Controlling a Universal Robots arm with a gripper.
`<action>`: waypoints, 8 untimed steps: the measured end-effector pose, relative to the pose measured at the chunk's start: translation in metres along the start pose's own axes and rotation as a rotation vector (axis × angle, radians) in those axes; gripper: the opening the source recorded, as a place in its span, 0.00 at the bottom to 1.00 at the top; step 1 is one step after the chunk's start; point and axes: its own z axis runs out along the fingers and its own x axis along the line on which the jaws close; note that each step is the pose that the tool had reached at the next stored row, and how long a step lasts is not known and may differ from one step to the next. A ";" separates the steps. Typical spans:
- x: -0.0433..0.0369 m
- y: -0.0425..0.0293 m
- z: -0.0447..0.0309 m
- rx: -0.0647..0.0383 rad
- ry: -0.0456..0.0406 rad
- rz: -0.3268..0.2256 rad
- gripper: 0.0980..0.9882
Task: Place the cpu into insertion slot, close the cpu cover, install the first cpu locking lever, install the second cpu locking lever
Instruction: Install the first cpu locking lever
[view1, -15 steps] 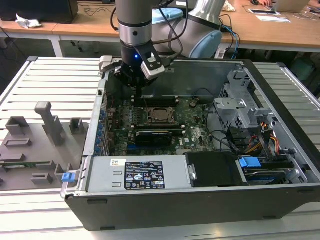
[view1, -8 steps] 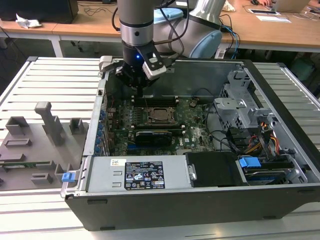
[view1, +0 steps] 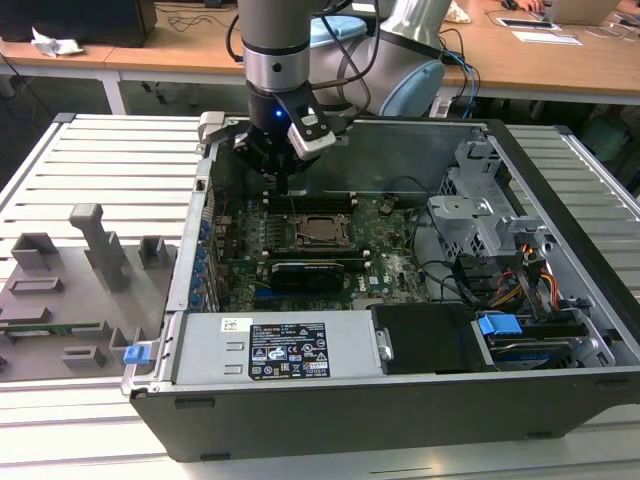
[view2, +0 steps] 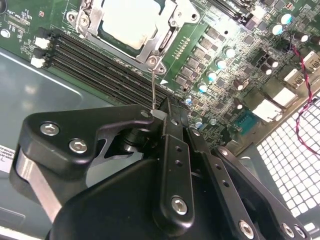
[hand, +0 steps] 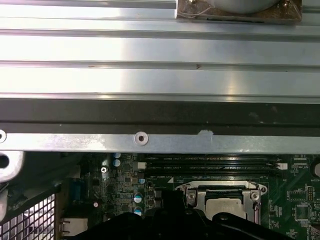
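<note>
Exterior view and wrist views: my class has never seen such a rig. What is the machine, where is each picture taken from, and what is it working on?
The robot arm ends in a black pincer. The exterior view looks from off the arm at an open computer case lying on a slatted table. Both wrist views ride on the arm, looking at the motherboard. The cpu lies in place with the cpu cover shut around it. A thin locking lever reaches the pincer's tip.

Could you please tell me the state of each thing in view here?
Square metal frame cpu cover: closed.
Silver-grey square cpu: seated beneath it.
Thin wire locking lever: raised, gripped.
Black gripper: shut on lever.
Black computer case: open.
</note>
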 end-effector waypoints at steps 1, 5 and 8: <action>-0.0002 0.0000 0.0000 0.000 0.0000 0.000 0.01; -0.0013 0.0000 0.0000 0.000 0.0000 0.000 0.01; -0.0020 0.0000 0.0001 0.000 0.0000 0.000 0.01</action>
